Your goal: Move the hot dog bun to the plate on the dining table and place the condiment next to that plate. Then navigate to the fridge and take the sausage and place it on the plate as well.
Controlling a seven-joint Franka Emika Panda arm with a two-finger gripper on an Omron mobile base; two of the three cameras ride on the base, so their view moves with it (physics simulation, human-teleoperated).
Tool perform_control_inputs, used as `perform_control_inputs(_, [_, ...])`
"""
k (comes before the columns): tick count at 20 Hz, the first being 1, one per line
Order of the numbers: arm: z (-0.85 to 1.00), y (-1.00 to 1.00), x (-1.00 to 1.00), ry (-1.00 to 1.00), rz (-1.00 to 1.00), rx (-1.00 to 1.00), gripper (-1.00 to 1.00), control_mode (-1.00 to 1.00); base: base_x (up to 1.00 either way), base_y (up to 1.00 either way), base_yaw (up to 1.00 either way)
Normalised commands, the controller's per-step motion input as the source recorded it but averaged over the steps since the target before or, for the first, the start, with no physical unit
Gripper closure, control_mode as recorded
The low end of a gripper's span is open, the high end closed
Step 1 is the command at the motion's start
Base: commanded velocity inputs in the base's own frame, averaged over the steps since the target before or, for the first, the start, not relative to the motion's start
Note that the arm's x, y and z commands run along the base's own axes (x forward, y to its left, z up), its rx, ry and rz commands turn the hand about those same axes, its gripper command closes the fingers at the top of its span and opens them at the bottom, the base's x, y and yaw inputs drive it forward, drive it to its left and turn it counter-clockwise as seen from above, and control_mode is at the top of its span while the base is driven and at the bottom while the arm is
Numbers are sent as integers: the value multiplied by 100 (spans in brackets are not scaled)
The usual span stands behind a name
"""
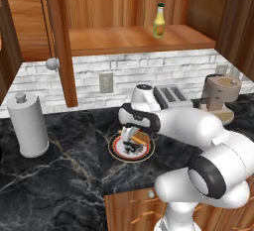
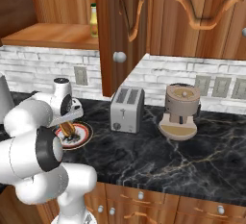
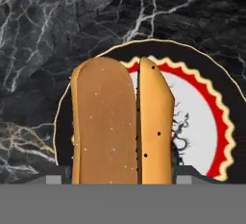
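The gripper [image 1: 132, 137] is reaching down over the hot dog bun [image 3: 120, 122], which is lying on a small black-edged plate [image 3: 218, 117] on the counter [image 1: 59, 175] in front of the toaster [image 2: 127, 108]. Its fingers are straddling the bun, but contact is unclear. The condiment [image 1: 159, 21] is standing on the shelf [image 1: 124, 39] above the toaster. Every step is apparently still ahead.

Hot dog bun [image 3: 122, 122] near end hidden by gripper body (bottom edge); gripper tips show on either side.
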Motion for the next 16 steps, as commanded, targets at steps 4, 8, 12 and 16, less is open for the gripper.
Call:
perform_control_inputs(4, [88,-35,-56,5,-34,6,100,-100,0,0,0])
perform_control_inputs(8, [60,-47,-45,11,-49,3,100,-100,0,0,0])
perform_control_inputs(12, [36,-45,-38,10,-40,1,100,-100,0,0,0])
perform_control_inputs(16, [21,-36,-36,3,-32,0,100,-100,0,0,0])
